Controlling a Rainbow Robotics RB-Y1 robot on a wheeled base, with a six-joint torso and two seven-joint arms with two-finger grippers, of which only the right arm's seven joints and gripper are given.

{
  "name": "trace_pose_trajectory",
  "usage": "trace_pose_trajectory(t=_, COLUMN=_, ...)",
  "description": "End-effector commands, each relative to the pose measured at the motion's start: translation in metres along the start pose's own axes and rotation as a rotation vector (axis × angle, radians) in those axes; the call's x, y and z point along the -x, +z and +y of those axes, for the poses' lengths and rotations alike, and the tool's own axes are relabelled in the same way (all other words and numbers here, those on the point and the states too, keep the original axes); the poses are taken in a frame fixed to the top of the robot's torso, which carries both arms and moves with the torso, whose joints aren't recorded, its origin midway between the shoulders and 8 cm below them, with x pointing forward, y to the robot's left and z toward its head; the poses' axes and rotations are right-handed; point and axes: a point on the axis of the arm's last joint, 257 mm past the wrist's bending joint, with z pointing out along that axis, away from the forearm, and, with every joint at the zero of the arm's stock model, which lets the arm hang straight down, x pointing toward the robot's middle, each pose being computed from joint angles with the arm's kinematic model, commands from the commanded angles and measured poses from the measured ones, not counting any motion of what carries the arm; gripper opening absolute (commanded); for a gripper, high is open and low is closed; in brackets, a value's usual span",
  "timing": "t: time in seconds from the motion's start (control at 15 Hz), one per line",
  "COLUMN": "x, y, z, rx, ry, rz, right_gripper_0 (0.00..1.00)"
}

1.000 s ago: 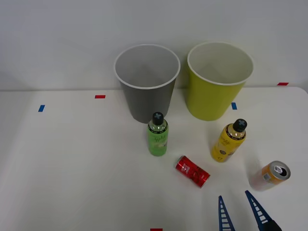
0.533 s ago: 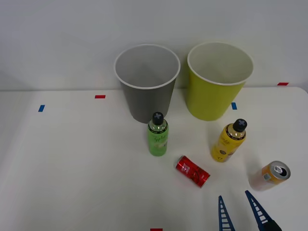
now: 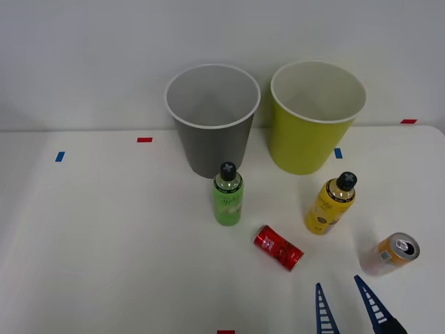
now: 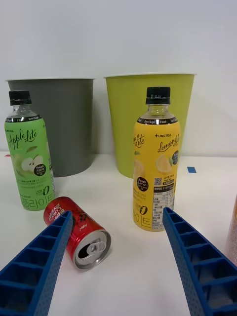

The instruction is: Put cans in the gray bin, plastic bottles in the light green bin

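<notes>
Beyond the left finger stand the gray bin (image 3: 212, 118) and the upright green bottle (image 3: 227, 195); the red can (image 3: 277, 247) lies on its side just ahead of that finger. The right gripper (image 3: 345, 307) holds its fingers spread apart, empty. Farther ahead between them stands the yellow bottle (image 3: 331, 202), the light green bin (image 3: 314, 118) behind it. The orange can (image 3: 391, 253) stands beside the right finger.

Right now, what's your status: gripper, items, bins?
Right gripper open, empty, near table edge. Red can on its side, orange can, green bottle and yellow bottle standing. Gray bin and light green bin empty. Nothing blocking.
</notes>
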Motion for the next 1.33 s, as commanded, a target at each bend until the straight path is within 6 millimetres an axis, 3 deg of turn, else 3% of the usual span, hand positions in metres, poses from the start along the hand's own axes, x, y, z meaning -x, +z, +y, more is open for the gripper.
trace_pose_trajectory(t=0.07, x=0.0, y=0.0, z=0.0, rx=0.0, ry=0.0, rz=0.0, right_gripper_0=0.63)
trace_pose_trajectory(t=1.27, x=0.0, y=0.0, z=0.0, rx=0.0, ry=0.0, rz=0.0, right_gripper_0=0.62)
trace_pose_trajectory(t=1.33, x=-0.015, y=-0.005, z=0.0, rx=0.004, ry=0.005, rz=0.04, right_gripper_0=0.62)
